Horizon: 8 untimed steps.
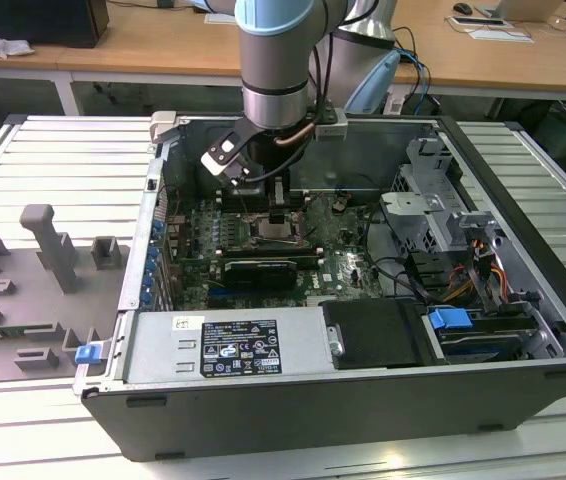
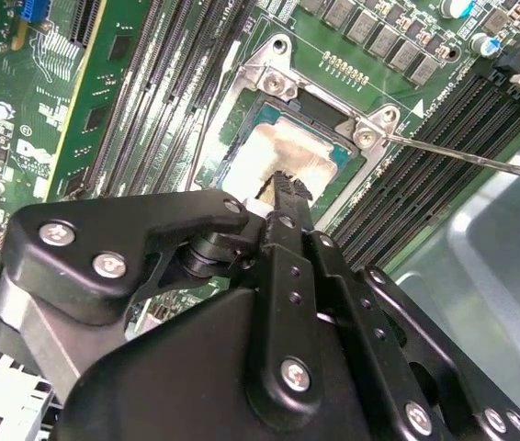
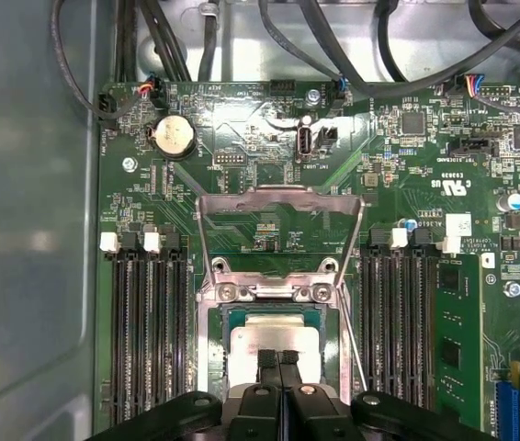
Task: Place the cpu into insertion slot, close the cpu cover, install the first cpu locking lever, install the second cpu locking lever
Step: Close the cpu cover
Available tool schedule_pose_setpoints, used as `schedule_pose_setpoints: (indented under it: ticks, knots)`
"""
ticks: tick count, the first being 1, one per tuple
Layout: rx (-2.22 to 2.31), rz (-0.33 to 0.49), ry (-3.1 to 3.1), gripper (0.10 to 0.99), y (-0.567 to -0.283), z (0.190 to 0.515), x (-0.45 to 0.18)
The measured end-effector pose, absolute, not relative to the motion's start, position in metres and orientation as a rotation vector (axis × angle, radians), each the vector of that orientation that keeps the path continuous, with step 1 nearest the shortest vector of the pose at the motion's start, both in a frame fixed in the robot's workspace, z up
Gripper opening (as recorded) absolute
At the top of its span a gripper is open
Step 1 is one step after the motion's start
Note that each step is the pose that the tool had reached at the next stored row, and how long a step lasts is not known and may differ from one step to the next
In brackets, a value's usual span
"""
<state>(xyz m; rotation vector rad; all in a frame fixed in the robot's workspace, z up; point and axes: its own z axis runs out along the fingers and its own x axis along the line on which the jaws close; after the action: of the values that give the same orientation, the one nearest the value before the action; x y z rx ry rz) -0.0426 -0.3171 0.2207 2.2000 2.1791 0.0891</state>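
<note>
Logged one black two-finger gripper (image 1: 278, 212) on a grey arm, reaching straight down into a dark grey open computer case (image 1: 523, 170) set on a pale slatted metal table (image 1: 53, 150). Noted jaws pressed together in both wrist views, nothing pinched between them.

Found the small flat square cpu (image 2: 292, 152), pale silver-beige face with smeared patches, lying inside the square insertion slot with silvery metal rim (image 2: 274, 81), on the green motherboard (image 3: 407, 165) mid-case. Placed the black fingertips (image 3: 267, 360) right at one edge of the cpu face; cannot tell whether touching or just above.

Saw the thin silvery cpu cover frame (image 3: 283, 192) tilted up off the slot in the first wrist view, hinged at the slot edge away from the gripper, green board visible through its cut-out window.

Marked a thin silvery wire lever (image 2: 467, 156) angling out from a slot corner across the long black memory slots (image 3: 145, 331). Counted such slots on both sides of the socket.

Noted grey moulded fixtures (image 1: 48, 240) on the table at the exterior view's left, well apart from the gripper.
</note>
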Motion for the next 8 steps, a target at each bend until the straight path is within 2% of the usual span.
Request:
schedule_pose_setpoints:
  ticks: [8]
  knots:
    - [2.199, 0.088, 2.179, 0.106, -0.317, 0.235, -0.043]
